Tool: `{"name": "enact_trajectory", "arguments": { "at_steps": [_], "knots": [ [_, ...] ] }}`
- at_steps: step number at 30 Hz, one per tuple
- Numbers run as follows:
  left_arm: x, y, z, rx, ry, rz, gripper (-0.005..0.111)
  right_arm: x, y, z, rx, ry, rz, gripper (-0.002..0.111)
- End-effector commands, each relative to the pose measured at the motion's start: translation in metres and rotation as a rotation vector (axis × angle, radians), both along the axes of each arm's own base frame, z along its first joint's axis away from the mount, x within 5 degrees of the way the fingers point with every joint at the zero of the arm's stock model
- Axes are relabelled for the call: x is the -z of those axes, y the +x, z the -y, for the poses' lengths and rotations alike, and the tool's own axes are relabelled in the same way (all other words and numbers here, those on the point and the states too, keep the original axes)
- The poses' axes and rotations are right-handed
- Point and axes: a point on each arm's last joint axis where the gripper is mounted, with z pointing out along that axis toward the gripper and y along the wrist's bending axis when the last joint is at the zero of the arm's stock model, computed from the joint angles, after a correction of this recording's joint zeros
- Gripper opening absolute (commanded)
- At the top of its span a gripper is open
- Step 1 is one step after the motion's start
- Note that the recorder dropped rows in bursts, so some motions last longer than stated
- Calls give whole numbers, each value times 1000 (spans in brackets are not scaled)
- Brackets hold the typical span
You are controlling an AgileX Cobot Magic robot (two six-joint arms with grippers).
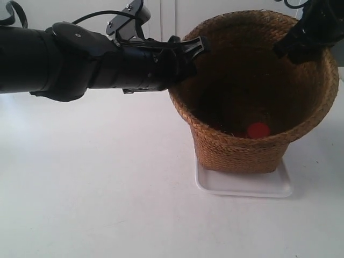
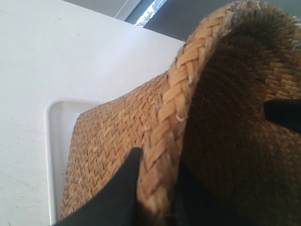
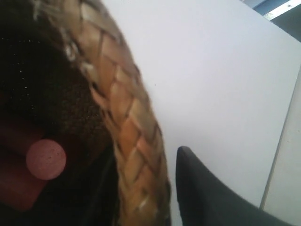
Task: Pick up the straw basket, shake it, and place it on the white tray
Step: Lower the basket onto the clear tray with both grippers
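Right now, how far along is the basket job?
Done, by the look: the straw basket sits on the white tray. In hand: the left end effector pinches its rim; the right end effector straddles the rim, outer finger clear. Remaining: let go, withdraw both. Shaking can't be judged.

Close view along a straw basket: its thick braided rim runs up the middle, with the black jaws of the left gripper closed on it, one outside the wall and one inside. Past the basket's lower wall lies a white tray on a pale surface. A dark shape inside the basket is too cropped to identify.
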Motion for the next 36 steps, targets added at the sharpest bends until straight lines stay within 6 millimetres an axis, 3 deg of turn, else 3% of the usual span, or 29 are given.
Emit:
{"name": "enact_trajectory", "arguments": {
  "at_steps": [1, 15, 19, 22, 27, 30, 36],
  "knots": [
    [-10, -3, 3, -6, -63, -15, 0, 0, 0, 7, 8, -56, -17, 0],
    [-8, -3, 4, 10, -44, -12, 0, 0, 0, 8, 31, -54, -15, 0],
    [-8, -3, 4, 19, -42, -13, 1, 0, 0, 8, 30, -54, -12, 12],
    [-8, -3, 4, 17, -42, -12, 11, -1, 0, 8, 29, -54, -5, 22],
    [-8, -3, 4, 17, -42, -12, 33, -1, 1, 8, 29, -54, -3, 28],
    [-8, -3, 4, 17, -42, -12, 39, -1, 1, 8, 29, -54, -1, 30],
    [-8, -3, 4, 17, -42, -12, 42, -1, 1, 8, 28, -49, 0, 47]
  ]
}}
